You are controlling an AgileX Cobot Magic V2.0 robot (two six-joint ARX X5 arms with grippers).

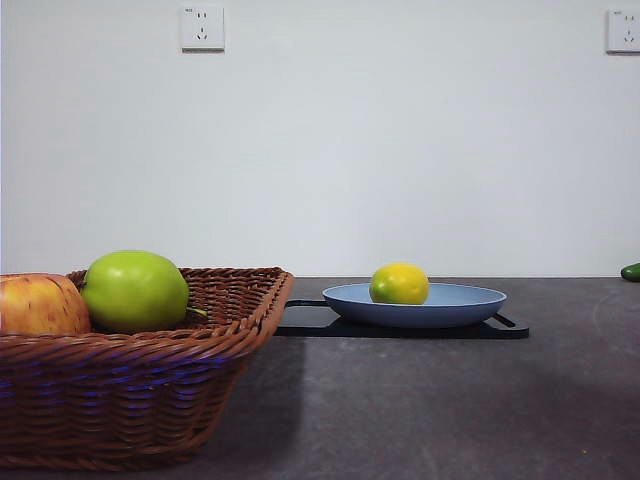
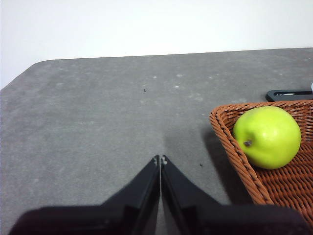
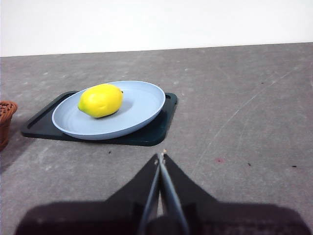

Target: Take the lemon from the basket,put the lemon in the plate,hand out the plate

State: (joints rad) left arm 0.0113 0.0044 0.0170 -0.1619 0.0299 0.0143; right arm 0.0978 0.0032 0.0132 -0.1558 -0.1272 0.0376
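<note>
**Lemon on plate, both arms idle**

Grey table [image 1: 450, 400], white wall behind. Basket [image 1: 150, 400] holds green apple [image 1: 135, 291] + red-yellow apple [image 1: 40, 305]. Black tray [image 3: 146, 134] carries plate [image 3: 142, 105]; lemon [image 3: 100, 100] inside (off-centre). Left gripper [image 2: 160, 159] and right gripper [image 3: 161, 156]: jaws pressed together, nothing between them.

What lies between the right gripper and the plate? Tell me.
Only bare grey table, seen in the right wrist view. The right gripper, jaws shut, points toward the plate with the lemon on it; the black tray sits under the plate.
</note>
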